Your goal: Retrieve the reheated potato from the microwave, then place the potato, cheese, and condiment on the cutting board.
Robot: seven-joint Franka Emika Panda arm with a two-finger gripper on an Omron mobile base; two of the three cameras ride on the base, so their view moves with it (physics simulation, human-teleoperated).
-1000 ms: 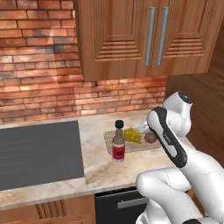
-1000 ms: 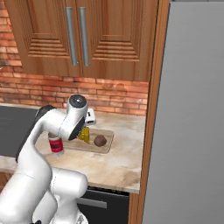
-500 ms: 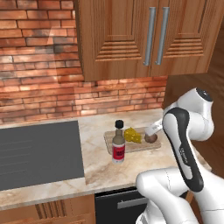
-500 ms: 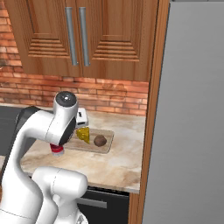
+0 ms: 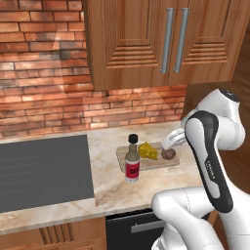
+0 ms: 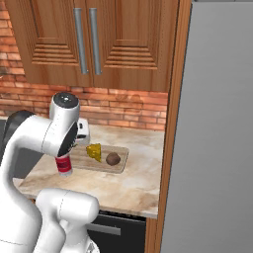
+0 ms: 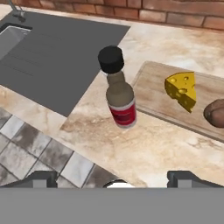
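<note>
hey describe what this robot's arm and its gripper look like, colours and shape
The arm is glossy white, built of rounded tubular links with bulbous joints. Dark grey to black bands run along the links and ring the joints, and one dark band carries small light lettering. The gripper has two small dark, blocky finger tips. No loose cables show.

grained wooden cutting board (image 7: 151,94), marble counter (image 7: 144,148)

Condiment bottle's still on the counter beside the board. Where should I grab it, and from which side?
Take the condiment bottle around its straight labelled body, below the narrow neck. It stands upright on the counter just off the cutting board. Come in level from the front counter edge; the cheese crowds the board side. The tool is open.
</note>
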